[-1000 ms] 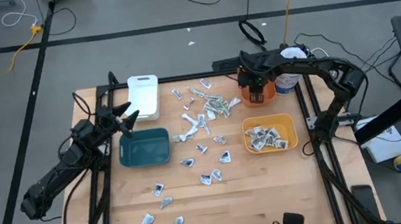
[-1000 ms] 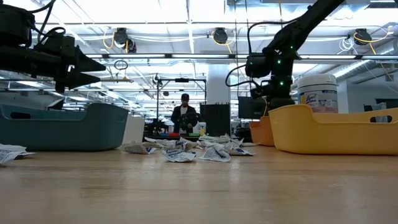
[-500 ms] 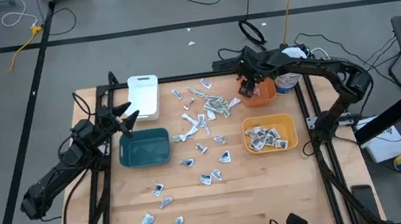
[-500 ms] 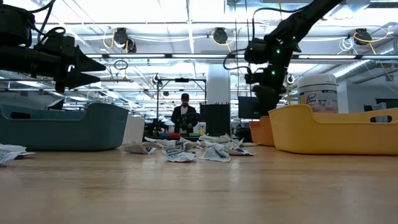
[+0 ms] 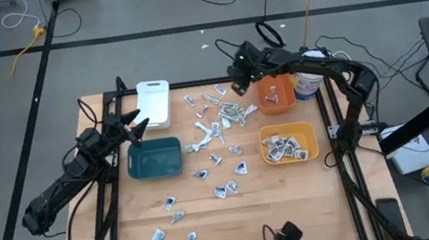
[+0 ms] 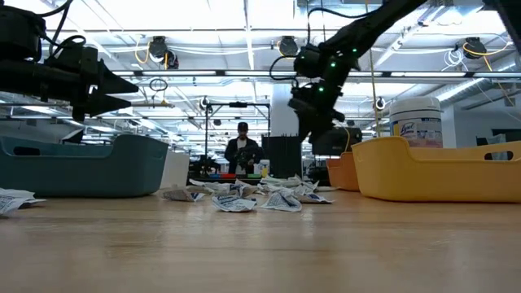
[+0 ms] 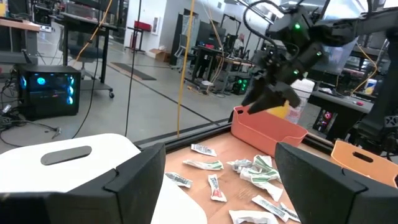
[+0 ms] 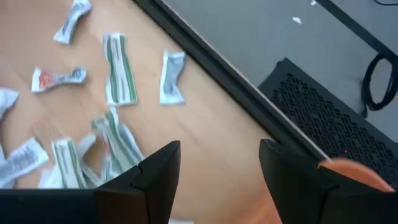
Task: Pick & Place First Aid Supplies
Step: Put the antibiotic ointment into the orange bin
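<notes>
The first aid supplies (image 5: 226, 115) are small white-grey packets and strips lying flat on the wooden table, thickest near its far middle, with more toward the near edge (image 5: 171, 219). My right gripper (image 5: 236, 83) hangs open above the far packets (image 8: 118, 78), just left of the orange bin (image 5: 276, 94); nothing is between its fingers (image 8: 221, 177). A white packet (image 5: 274, 92) lies in the orange bin, and several lie in the yellow bin (image 5: 289, 145). My left gripper (image 5: 136, 124) waits open in the air between the white bin (image 5: 154, 103) and the teal bin (image 5: 155, 158).
A round white-lidded tub (image 5: 307, 86) stands right of the orange bin. The table's dark far rail (image 8: 205, 53) runs close beyond my right gripper. The teal bin (image 6: 81, 167) and yellow bin (image 6: 431, 167) flank wood scattered with packets. A person (image 6: 242, 150) stands far behind the table.
My right gripper has moved from above the orange bin toward the table's left, past the bin's left rim, and now hangs over the packets by the far edge. The orange bin's inside, covered by the gripper before, now shows with a white packet in it.
</notes>
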Available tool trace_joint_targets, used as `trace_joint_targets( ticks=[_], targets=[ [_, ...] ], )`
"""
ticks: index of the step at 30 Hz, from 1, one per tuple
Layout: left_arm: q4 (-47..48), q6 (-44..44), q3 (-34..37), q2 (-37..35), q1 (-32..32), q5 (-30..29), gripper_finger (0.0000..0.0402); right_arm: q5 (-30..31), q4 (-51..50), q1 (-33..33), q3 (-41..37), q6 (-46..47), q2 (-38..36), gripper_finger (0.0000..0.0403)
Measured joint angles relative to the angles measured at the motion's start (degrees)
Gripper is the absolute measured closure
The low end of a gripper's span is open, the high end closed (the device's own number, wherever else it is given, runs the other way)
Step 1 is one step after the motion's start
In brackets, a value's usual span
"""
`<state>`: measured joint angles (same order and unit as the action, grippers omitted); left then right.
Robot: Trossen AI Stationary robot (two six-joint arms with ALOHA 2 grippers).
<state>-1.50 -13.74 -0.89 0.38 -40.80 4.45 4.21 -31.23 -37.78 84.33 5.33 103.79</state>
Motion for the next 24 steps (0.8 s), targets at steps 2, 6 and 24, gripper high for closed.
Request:
trace_joint_targets(
  ticks=[2, 6, 24],
  targets=[
    [0.0, 0.0, 0.0, 0.0, 0.0, 0.0, 0.0096, 0.0, 0.2, 0.0, 2.7, 0.0, 2.3, 0.0188],
    [0.0, 0.0, 0.0, 0.0, 0.0, 0.0, 0.0096, -1.9, 0.1, 0.0, 7.7, 0.5, 7.4, 0.0188],
    [0.0, 0.0, 0.0, 0.0, 0.0, 0.0, 0.0096, -7.5, -9.5, 0.6, 29.4, 7.5, 27.7, 0.0188]
  ],
)
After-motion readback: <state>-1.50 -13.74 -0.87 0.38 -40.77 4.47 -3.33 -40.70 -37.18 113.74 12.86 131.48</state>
